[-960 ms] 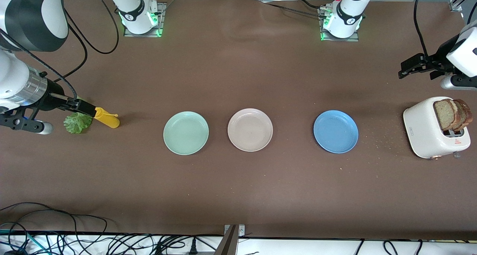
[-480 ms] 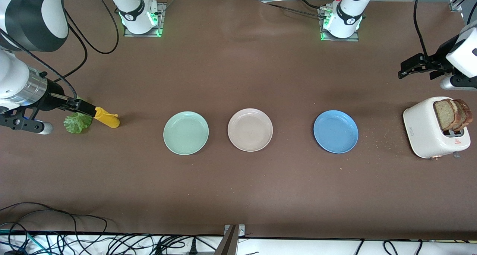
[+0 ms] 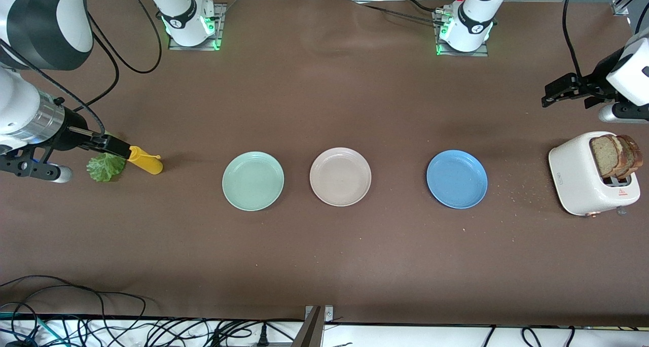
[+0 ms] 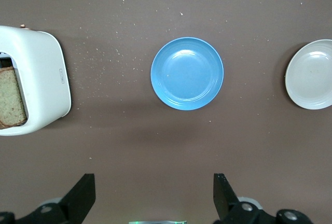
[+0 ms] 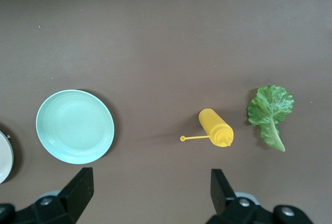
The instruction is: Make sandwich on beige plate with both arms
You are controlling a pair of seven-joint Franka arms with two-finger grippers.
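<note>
Beige plate [image 3: 340, 176] bare, mid worktop [image 3: 324, 255] btwn mint plate [image 3: 253, 180] & blue plate [image 3: 457, 179], 2 bread slices [image 3: 614, 155] in toaster [image 3: 588, 174], lettuce [image 3: 105, 166] beside mustard bottle [image 3: 146, 161], left gripper [image 4: 154, 195] jaws apart over worktop nr blue plate, right gripper [image 5: 151, 192] jaws apart above worktop nr bottle.

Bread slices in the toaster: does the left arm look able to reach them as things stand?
Probably yes. The bread slices stand out of the toaster uncovered, and the left claw, open, hangs above nearby table.

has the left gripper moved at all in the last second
No. In the front view the left gripper hangs open at the same spot, over bare table up-view of the white toaster, as it did a second ago. No drift toward the toaster shows.
</note>
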